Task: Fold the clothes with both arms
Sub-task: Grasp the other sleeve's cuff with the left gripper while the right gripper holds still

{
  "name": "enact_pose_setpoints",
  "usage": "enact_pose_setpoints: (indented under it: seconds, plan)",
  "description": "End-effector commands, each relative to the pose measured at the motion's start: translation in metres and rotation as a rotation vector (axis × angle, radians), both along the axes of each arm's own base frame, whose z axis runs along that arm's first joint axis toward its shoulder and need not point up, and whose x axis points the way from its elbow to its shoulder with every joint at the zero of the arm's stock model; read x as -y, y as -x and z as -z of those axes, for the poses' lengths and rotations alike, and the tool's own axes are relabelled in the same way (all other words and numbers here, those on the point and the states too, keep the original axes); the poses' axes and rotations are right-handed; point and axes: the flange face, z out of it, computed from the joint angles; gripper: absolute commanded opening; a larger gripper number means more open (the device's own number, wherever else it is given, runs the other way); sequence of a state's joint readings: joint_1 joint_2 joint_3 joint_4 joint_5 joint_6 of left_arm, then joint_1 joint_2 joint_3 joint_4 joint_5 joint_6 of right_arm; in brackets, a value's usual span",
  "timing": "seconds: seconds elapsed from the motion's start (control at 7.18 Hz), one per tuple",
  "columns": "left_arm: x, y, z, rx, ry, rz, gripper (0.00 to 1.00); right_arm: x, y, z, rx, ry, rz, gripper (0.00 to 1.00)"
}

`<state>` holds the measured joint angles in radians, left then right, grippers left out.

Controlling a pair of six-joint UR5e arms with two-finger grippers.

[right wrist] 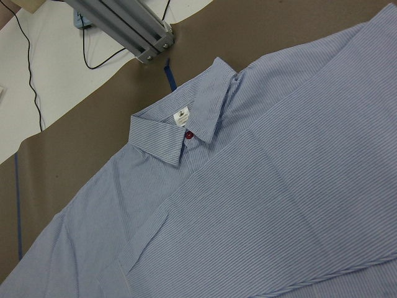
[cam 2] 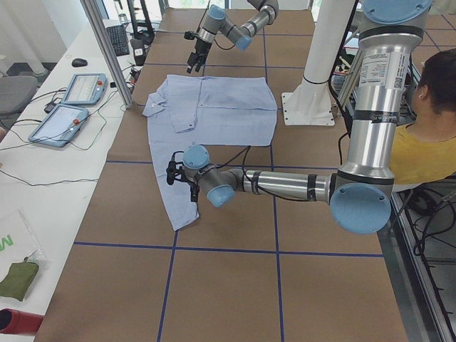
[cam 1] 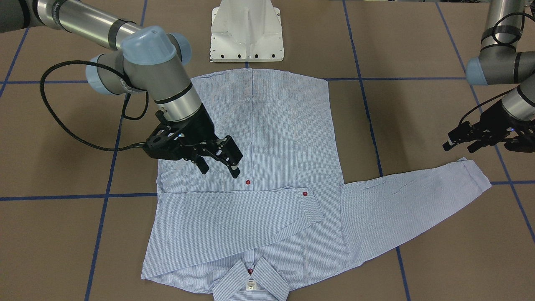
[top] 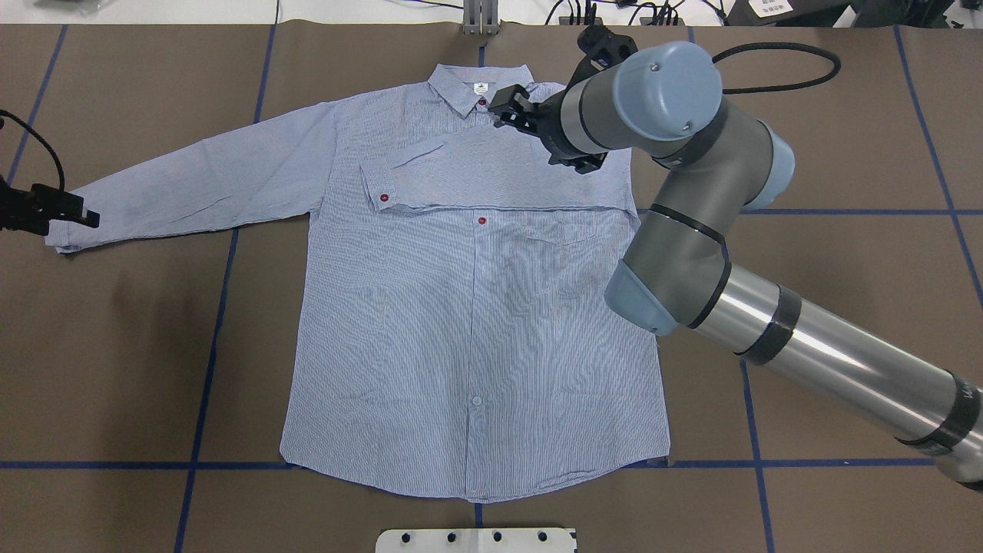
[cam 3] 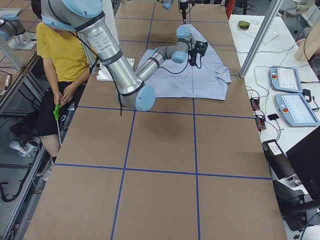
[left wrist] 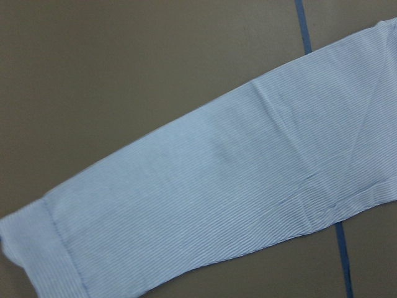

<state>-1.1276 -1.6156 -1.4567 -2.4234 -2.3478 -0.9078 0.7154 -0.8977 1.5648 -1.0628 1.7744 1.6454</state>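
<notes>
The light blue striped shirt (cam 1: 276,138) lies flat and front up on the brown table, collar (top: 480,83) on the far side from the robot. One sleeve (cam 1: 234,217) is folded across the chest, cuff button showing. The other sleeve (top: 192,184) stretches out to the robot's left. My right gripper (cam 1: 220,169) is open and empty, hovering over the folded sleeve near the collar (right wrist: 186,127). My left gripper (cam 1: 459,145) is open and empty, just off the outstretched cuff (cam 1: 476,171). The left wrist view shows that sleeve (left wrist: 217,198) from above, with no fingers in it.
The white pedestal base (cam 1: 246,33) stands at the robot's edge just behind the shirt hem. Blue tape lines (top: 207,322) grid the table. A metal post (right wrist: 136,31) stands beyond the collar. A seated person (cam 3: 65,50) and control tablets (cam 2: 82,89) are beside the table.
</notes>
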Motion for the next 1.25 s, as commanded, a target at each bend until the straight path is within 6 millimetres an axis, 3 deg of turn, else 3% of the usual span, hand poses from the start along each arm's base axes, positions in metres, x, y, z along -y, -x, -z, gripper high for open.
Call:
enact_pose_setpoints:
  seconds: [0.0, 0.28, 0.56, 0.84, 1.11]
  plan:
    - [-0.017, 0.008, -0.043, 0.016, 0.101, 0.07, 1.0, -0.007, -0.022, -0.021, -0.007, 0.004, 0.01, 1.0]
    - [-0.017, 0.008, -0.066, 0.012, 0.141, 0.132, 0.97, -0.007, -0.023, -0.022, -0.01, 0.003, 0.006, 1.0]
    - [-0.004, 0.006, -0.074, 0.043, 0.126, 0.177, 0.97, -0.005, -0.025, -0.022, -0.012, 0.003, 0.0, 1.0]
    - [0.007, 0.001, -0.068, 0.039, 0.115, 0.178, 0.87, -0.005, -0.025, -0.027, -0.017, 0.007, -0.001, 1.0]
    - [0.008, 0.001, -0.076, 0.048, 0.128, 0.179, 0.75, -0.005, -0.026, -0.028, -0.018, 0.008, -0.003, 1.0]
